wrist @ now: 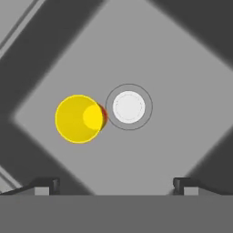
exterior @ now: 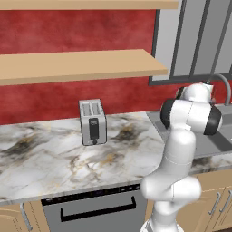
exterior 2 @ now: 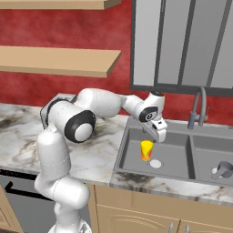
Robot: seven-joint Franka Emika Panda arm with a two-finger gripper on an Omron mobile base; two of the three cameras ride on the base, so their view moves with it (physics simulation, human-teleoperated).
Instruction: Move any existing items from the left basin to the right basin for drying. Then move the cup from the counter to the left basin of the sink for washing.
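The cup (exterior 2: 146, 150) stands upright on the floor of the left basin (exterior 2: 136, 139), just left of the round white drain (exterior 2: 155, 163); from the hand view the cup (wrist: 79, 119) appears from above as a yellow circle with a sliver of red at its right edge, close beside the drain (wrist: 129, 107) but apart from it. The gripper (exterior 2: 158, 132) hangs above the left basin, a little up and to the right of the cup, holding nothing; its fingers (wrist: 45, 185) stand wide apart at the bottom of the hand view, with bare basin floor between them. In the right basin (exterior 2: 209, 157) a dark grey mug (exterior 2: 223, 169) lies on its side near the right edge. The arched tap (exterior 2: 199, 109) rises at the far rim between the two basins. On the counter (exterior: 54, 158), well left of the sink, a silver toaster (exterior: 93, 122) stands near the red wall; the arm (exterior: 179, 149) rises at the counter's near edge and reaches over the sink.
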